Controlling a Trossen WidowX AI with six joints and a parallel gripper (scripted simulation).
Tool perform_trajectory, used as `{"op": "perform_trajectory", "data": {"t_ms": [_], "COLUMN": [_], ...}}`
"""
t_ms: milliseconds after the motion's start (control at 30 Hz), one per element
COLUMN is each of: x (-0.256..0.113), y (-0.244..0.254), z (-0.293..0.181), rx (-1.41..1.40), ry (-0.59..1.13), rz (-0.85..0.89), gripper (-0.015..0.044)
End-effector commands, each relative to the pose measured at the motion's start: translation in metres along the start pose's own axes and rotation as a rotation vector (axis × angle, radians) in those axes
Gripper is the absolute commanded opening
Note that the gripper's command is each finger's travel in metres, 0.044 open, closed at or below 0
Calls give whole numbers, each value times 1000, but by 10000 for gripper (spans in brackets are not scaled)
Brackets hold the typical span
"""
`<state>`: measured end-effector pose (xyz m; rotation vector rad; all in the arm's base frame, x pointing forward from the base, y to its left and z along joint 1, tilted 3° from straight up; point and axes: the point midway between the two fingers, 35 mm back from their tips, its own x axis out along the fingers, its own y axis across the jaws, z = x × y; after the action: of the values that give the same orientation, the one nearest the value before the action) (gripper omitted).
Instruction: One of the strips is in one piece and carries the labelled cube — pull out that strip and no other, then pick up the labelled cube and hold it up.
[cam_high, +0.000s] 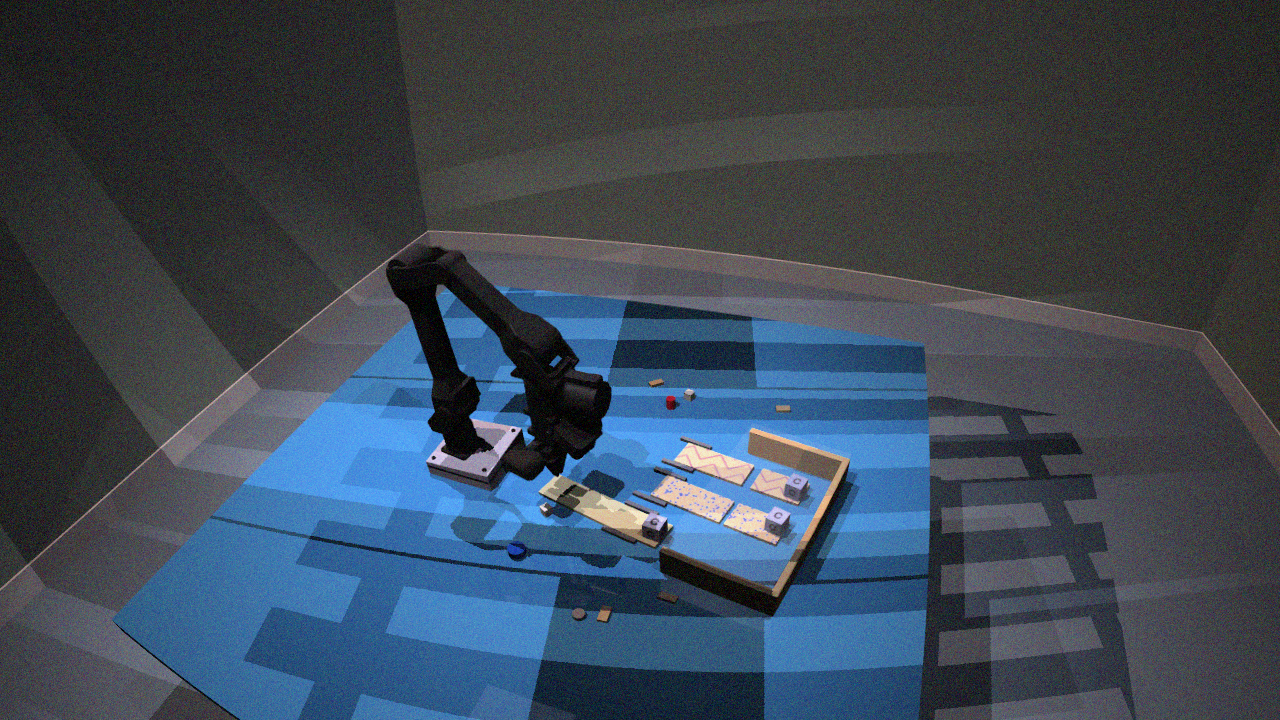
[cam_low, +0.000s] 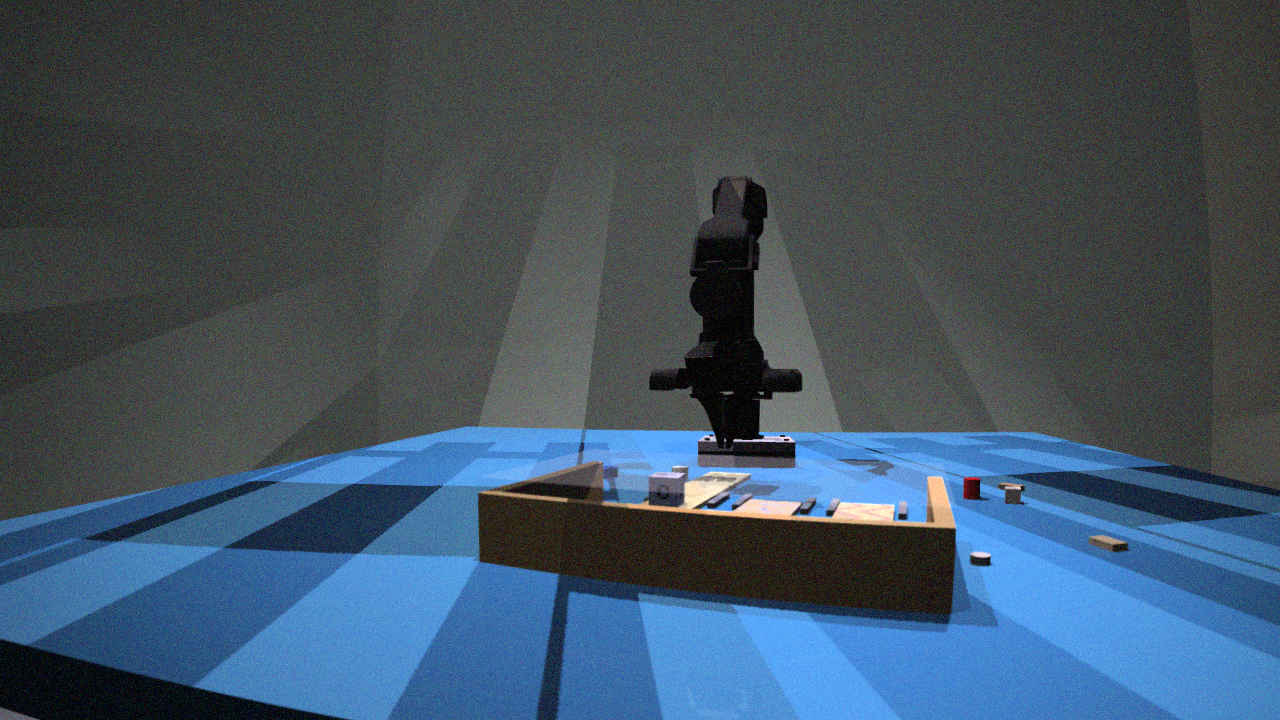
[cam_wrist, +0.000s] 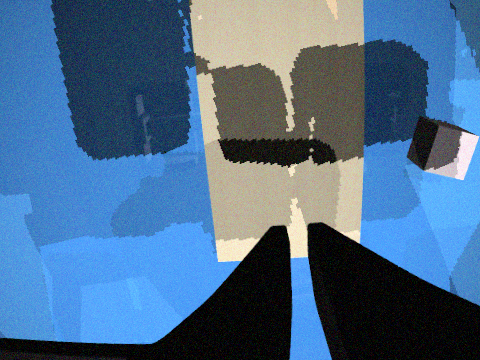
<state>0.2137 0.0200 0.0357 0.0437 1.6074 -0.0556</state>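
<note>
The beige camouflage strip (cam_high: 590, 504) is in one piece and lies partly outside the wooden tray (cam_high: 760, 519); the labelled cube (cam_high: 656, 527) stands on its far end at the tray's opening. It also shows in the exterior view (cam_low: 665, 488). My gripper (cam_high: 547, 465) hovers just above the strip's near end. In the wrist view the fingers (cam_wrist: 298, 230) stand almost shut with a narrow gap and nothing between them, and the strip (cam_wrist: 283, 94) runs ahead of the tips.
Two split strips, zigzag (cam_high: 713, 462) and dotted (cam_high: 691, 497), lie in the tray, each with a cube (cam_high: 795, 486) (cam_high: 776, 519) on its far piece. A small cube (cam_wrist: 443, 148) sits beside the pulled strip. A blue disc (cam_high: 515, 548) and a red cylinder (cam_high: 670, 402) lie on the mat.
</note>
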Motion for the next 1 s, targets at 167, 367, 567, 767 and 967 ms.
{"op": "perform_trajectory", "data": {"t_ms": [167,367,567,767,967], "x": [-4,-6,-9,-11,-14], "y": [-1,-2,-3,-4,-4], "z": [31,49,68,86,105], "rx": [-98,-98,-98,-98,-98], "ry": [-9,-11,-12,-14,-15], "rz": [1,1,1,1,1], "gripper": [236,394,440,440,440]}}
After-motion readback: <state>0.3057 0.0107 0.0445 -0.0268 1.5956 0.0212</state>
